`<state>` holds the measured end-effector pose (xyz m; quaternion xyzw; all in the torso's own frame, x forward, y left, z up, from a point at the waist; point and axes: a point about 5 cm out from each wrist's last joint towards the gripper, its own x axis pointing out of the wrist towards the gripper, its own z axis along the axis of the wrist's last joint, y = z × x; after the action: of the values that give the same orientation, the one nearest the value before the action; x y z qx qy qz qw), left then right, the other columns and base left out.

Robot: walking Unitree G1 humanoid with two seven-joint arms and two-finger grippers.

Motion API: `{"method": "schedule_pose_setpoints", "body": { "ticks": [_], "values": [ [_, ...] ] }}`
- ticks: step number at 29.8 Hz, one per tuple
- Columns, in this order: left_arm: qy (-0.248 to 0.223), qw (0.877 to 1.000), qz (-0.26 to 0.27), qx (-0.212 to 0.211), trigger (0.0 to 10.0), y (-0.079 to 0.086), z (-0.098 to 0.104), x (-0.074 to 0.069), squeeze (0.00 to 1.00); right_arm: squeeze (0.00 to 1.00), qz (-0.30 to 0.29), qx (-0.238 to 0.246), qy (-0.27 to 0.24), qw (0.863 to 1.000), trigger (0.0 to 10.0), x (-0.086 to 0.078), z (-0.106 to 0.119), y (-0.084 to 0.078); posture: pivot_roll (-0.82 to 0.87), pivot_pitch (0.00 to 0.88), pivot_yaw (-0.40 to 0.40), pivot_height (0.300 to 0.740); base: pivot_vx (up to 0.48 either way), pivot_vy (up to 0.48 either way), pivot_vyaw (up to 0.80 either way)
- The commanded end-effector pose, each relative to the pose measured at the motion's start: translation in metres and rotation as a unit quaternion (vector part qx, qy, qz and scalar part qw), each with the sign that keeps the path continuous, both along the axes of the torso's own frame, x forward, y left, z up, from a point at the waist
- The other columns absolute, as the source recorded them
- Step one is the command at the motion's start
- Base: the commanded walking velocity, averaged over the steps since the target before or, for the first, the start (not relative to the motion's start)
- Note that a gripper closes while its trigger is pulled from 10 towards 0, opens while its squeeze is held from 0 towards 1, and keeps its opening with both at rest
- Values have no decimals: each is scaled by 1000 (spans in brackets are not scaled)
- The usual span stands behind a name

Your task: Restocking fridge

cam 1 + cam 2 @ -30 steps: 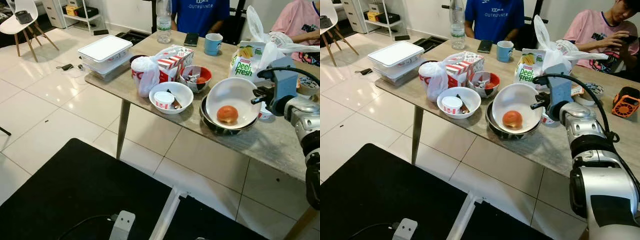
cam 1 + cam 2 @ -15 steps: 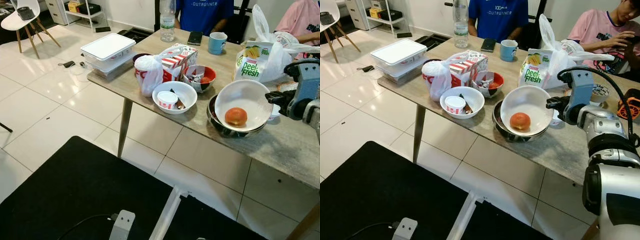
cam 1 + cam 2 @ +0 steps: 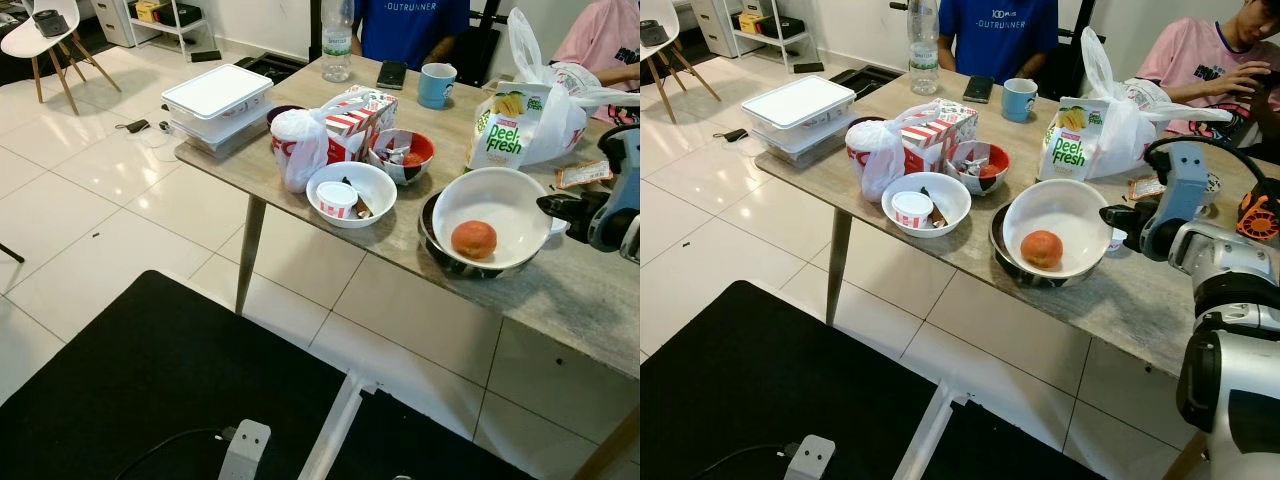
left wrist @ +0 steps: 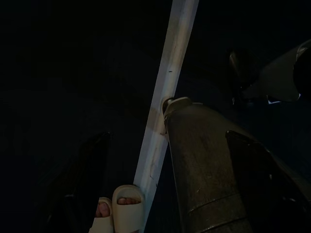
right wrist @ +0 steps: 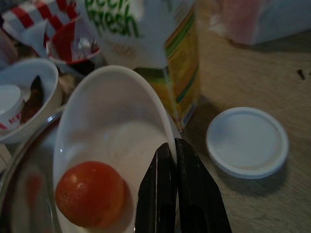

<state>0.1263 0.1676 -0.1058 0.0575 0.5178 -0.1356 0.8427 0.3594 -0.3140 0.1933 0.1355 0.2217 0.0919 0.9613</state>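
Note:
A white bowl (image 3: 1065, 205) holding an orange-red tomato (image 3: 1042, 248) rests inside a dark metal bowl (image 3: 1002, 255) near the table's front edge. My right gripper (image 3: 1112, 213) is at the bowl's right rim. In the right wrist view its fingers (image 5: 158, 194) are shut on the rim of the white bowl (image 5: 107, 111), just beside the tomato (image 5: 90, 194). A Peel Fresh juice carton (image 3: 1067, 145) stands upright behind the bowl. My left arm hangs idle in the dark with the left gripper (image 4: 170, 170) open, its fingers spread.
The wooden table (image 3: 1120, 300) carries a small white bowl (image 3: 926, 203), a red bowl (image 3: 980, 165), a fast-food bag (image 3: 875, 155), stacked white containers (image 3: 798, 108), a blue mug (image 3: 1019, 98) and a small tub with a white lid (image 5: 247, 142). Two people sit at the far side. A black mat (image 3: 750, 390) covers the floor.
My right gripper has drawn to the right and down with the bowl's rim, so the white bowl sits flatter and further right. The camera has also shifted a little.

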Motion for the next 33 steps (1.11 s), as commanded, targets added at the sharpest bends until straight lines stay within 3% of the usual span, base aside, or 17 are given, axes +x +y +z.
{"method": "schedule_pose_setpoints", "body": {
  "ticks": [1,17,27,33],
  "values": [
    [86,996,-8,-5,10000,-5,-13,-43,0,0,-25,10,-10,1000,0,-3,8,-10,-63,40,-56,740,0,0,0],
    [87,996,-9,-8,10000,-7,-13,-43,0,0,-71,92,-50,992,0,-8,30,-26,-65,40,-57,740,0,0,0],
    [87,996,-9,-8,10000,-7,-13,-43,0,0,-90,99,-62,989,0,-13,38,-37,-65,40,-57,740,0,0,0],
    [88,996,-9,-8,10000,-8,-13,-43,0,0,-116,91,-68,987,0,-22,41,-52,-72,37,-60,740,0,0,0]
  ]
}}
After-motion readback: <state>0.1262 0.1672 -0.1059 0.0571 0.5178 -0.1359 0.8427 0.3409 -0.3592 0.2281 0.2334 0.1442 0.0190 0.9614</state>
